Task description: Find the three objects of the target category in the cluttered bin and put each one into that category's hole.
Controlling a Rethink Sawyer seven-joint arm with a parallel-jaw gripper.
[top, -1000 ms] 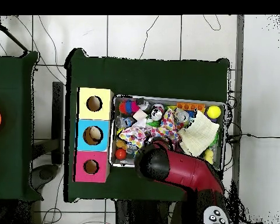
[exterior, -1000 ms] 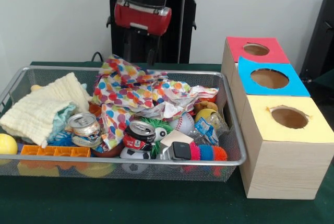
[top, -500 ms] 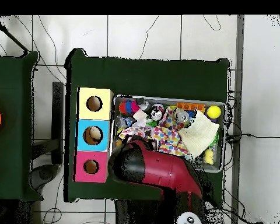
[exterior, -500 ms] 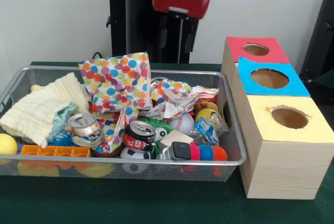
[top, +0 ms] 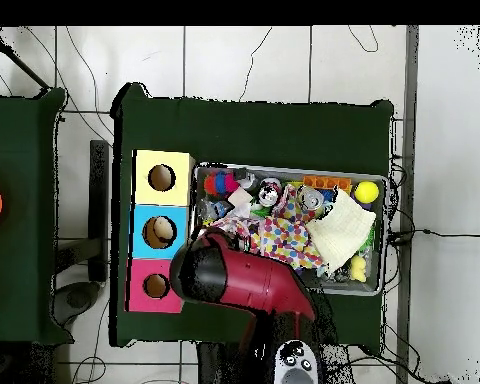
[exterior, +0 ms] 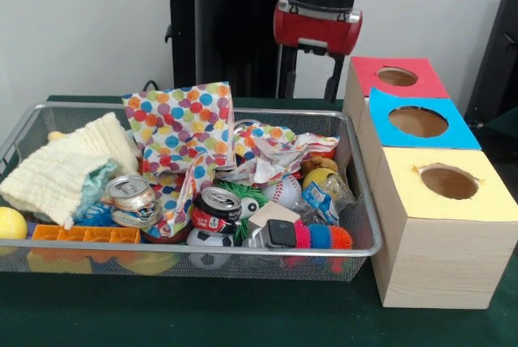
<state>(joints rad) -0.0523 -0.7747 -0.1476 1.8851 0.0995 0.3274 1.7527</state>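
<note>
- The dark green table (exterior: 202,315) carries everything: a wire bin on one side and a row of boxes on the other.
- The red and black arm (top: 249,285) reaches over the bin's corner, next to the boxes.
- The silver wire-mesh bin (exterior: 356,201) is packed to the rim with clutter.
- Just beside the bin, three wooden boxes stand touching in a row, each with a round hole on top: the yellow-topped box (exterior: 449,205) nearest the camera, the blue-topped box (exterior: 417,124) in the middle, the red-topped box (exterior: 396,76) farthest.
- The gripper (exterior: 312,80) hangs in the air above the bin's far corner, beside the red-topped box; its two dark fingers stand apart with nothing between them.
- A polka-dot paper sheet (exterior: 182,124) rises crumpled in the middle of the bin, one flap standing upright.
- A pale yellow knitted cloth (exterior: 65,169) is heaped at the end away from the boxes.
- An orange plastic tray (exterior: 85,234) lies along the front wall.
- Two crushed drink cans sit near the front: a silver can (exterior: 129,193) and a red and silver can (exterior: 214,209).
- A white baseball (exterior: 283,191) rests just behind a white block.
- A crushed clear plastic bottle (exterior: 324,197) lies near the box end.
- A yellow ball (exterior: 11,222) sits in the front corner.
- Which category is the target cannot be told.
</note>
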